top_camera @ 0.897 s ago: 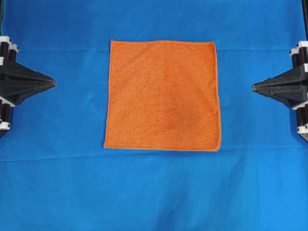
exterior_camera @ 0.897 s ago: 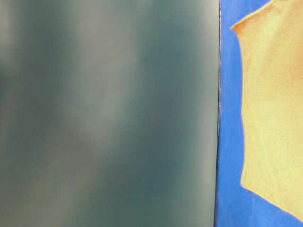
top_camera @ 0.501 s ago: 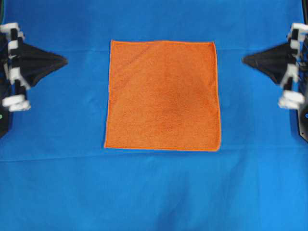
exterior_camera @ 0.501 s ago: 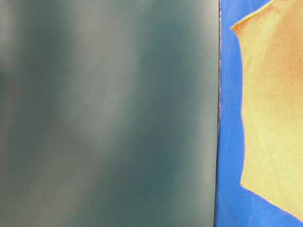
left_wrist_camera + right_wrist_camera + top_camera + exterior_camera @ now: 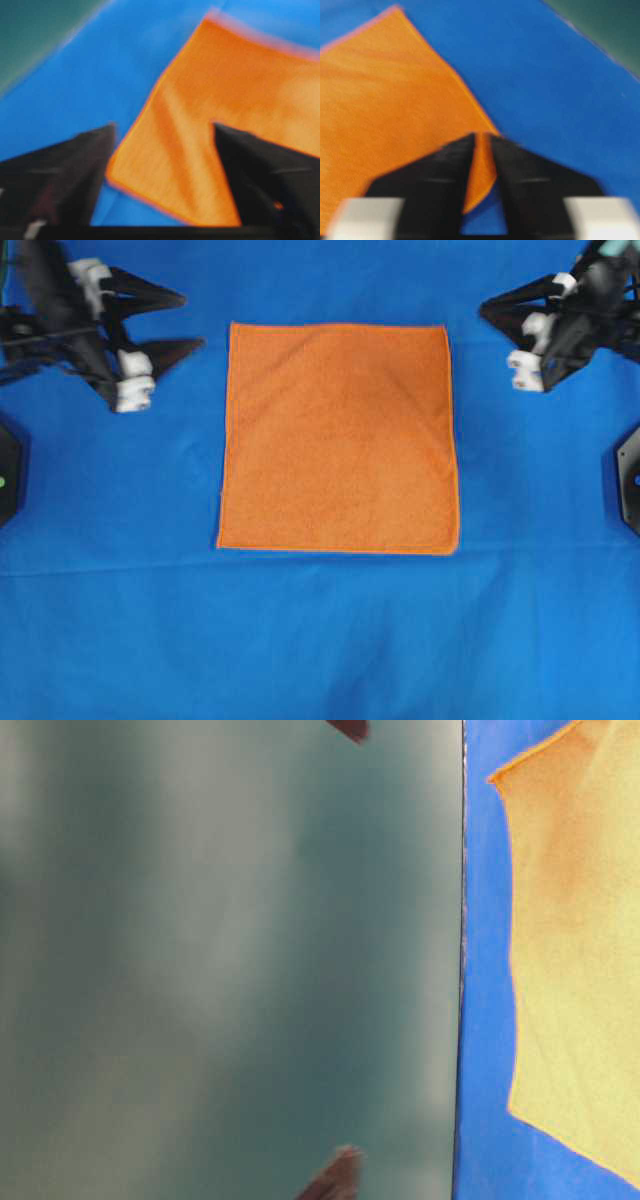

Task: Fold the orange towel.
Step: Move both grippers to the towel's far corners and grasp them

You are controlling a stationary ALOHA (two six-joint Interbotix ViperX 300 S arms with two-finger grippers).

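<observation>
The orange towel [image 5: 338, 438] lies flat and square on the blue cloth. My left gripper [image 5: 192, 322] hovers just left of the towel's far left corner, its jaws wide apart and empty. In the left wrist view that corner of the towel [image 5: 225, 100] shows between the left gripper's [image 5: 164, 127] dark fingers. My right gripper [image 5: 490, 320] hangs right of the far right corner. In the right wrist view the right gripper [image 5: 482, 137] stands open by a narrow gap, through which the towel's [image 5: 380, 100] corner and blue cloth show. It grips nothing.
A blue cloth [image 5: 320, 640] covers the whole table. Dark arm bases sit at the left edge [image 5: 8, 470] and the right edge [image 5: 630, 475]. A blurred grey-green panel [image 5: 230, 960] fills most of the table-level view, with the towel [image 5: 580, 950] at its right.
Both arms have swung from the table's sides toward the towel's far corners. Both grippers, shut before, have opened, the left one wider. The towel has not moved.
</observation>
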